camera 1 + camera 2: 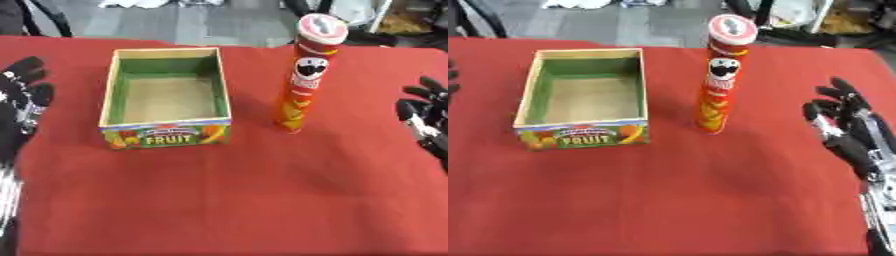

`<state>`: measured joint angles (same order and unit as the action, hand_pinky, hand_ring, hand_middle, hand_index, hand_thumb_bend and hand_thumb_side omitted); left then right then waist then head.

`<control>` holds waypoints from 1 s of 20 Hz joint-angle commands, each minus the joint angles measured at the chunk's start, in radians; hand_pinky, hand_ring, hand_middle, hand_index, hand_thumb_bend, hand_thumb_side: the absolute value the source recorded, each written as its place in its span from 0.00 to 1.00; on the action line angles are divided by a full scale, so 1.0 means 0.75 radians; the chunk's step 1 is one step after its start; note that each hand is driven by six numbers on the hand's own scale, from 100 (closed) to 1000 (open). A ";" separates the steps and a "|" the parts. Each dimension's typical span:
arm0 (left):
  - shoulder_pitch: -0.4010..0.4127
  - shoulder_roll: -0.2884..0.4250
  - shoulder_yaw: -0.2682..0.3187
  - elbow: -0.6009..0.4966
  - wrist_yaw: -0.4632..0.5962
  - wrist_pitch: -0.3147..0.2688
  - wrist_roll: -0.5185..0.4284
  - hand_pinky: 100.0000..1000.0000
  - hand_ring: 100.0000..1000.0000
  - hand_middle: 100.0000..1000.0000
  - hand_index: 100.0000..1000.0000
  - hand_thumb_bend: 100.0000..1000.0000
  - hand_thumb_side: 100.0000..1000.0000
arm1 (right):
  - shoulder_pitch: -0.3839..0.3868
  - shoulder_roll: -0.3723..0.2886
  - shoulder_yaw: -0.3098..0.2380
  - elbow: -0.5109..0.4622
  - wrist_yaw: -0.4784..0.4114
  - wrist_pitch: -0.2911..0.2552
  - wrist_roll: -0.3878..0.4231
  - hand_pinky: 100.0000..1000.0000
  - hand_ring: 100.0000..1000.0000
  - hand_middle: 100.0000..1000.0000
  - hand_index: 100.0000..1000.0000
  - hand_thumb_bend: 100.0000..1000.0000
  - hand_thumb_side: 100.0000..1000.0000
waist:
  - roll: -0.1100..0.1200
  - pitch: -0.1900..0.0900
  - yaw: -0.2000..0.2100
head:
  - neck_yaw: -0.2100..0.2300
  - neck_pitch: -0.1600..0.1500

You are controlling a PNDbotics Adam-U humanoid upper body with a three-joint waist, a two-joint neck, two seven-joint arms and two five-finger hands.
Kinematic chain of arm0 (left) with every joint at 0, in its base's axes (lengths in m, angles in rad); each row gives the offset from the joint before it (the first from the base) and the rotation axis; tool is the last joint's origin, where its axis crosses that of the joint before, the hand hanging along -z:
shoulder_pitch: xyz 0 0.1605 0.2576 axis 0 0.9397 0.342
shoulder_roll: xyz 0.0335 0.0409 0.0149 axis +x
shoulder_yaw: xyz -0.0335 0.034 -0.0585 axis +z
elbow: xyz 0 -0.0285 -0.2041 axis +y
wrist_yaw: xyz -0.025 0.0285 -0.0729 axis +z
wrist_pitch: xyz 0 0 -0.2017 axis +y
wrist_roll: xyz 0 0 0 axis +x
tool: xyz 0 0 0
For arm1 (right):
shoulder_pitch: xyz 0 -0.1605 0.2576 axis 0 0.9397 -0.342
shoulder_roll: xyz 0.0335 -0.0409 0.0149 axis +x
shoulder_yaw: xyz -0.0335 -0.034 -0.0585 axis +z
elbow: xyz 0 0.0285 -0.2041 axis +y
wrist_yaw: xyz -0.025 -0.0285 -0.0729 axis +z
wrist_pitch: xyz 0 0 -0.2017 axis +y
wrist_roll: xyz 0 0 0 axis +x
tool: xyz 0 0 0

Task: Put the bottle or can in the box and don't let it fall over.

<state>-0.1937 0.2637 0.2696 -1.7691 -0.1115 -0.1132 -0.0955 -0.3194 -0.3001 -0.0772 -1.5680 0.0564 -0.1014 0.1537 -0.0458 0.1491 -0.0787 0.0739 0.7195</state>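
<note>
A tall red chip can point(304, 75) stands upright on the red tablecloth, just right of an open cardboard box point(166, 95) with a green inside and "FRUIT" printed on its front. The box holds nothing. At the left edge, level with the box, my left hand point(19, 97) is held open, fingers pointing forward. My right hand point(842, 120) is open at the right edge, well right of the can, fingers spread and pointing forward. Neither hand touches the can or the box.
The red tablecloth point(245, 200) covers the whole table in front of the box and can. Beyond the far edge are a grey floor and dark chair or stand legs point(798, 35).
</note>
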 commanded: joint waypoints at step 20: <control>-0.007 0.015 -0.002 -0.018 0.009 -0.003 -0.011 0.85 0.85 0.80 0.87 0.62 0.69 | -0.327 -0.098 0.157 0.339 0.243 0.066 0.037 0.94 0.85 0.88 1.00 0.50 0.41 | 0.007 -0.028 0.018 | -0.027 0.000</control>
<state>-0.1929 0.2635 0.2684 -1.7691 -0.1086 -0.1138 -0.1013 -0.5444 -0.3560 0.0408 -1.3195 0.2267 -0.0531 0.1847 -0.0446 0.1440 -0.0661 0.0581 0.7194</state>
